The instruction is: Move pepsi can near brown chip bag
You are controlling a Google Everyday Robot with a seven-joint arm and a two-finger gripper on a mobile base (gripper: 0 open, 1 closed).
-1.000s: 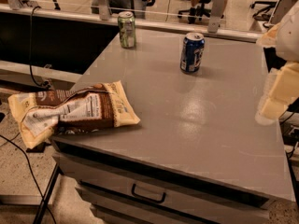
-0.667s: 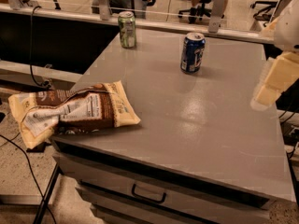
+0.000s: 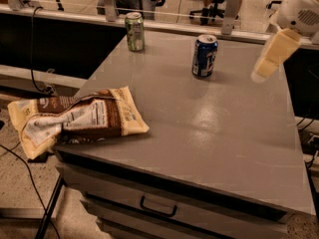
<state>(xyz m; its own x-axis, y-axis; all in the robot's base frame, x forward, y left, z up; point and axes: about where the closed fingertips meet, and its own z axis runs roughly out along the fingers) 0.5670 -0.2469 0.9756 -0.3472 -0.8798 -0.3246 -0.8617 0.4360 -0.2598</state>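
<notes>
At 2 o'clock in our view, the end effector [image 3: 265, 63] hangs above the right side of the table [image 3: 224, 138], tilted down toward 8 o'clock. We cannot tell whether it is apart or together, and it holds nothing. Over the last second it has slid level toward 10 o'clock, closing on the pepsi can [image 3: 205, 57]. We judge this to be the approach, with the grasp not yet begun.

The pepsi can stands at 9 o'clock from the end effector, near it but clearly apart, on the far middle of the table. It has not moved. It is upright, so its long axis is vertical, with the silver top up and the printed side toward us. A side grasp looks natural to us.

Further out, a green can [image 3: 134, 31] stands at 10 o'clock from the pepsi can, near the far left corner. The brown chip bag [image 3: 79, 121] lies flat at 8 o'clock from the pepsi can, well apart. Its long axis runs from 9 to 3 o'clock, and its left end overhangs the table edge. The whole carry toward it remains.
</notes>
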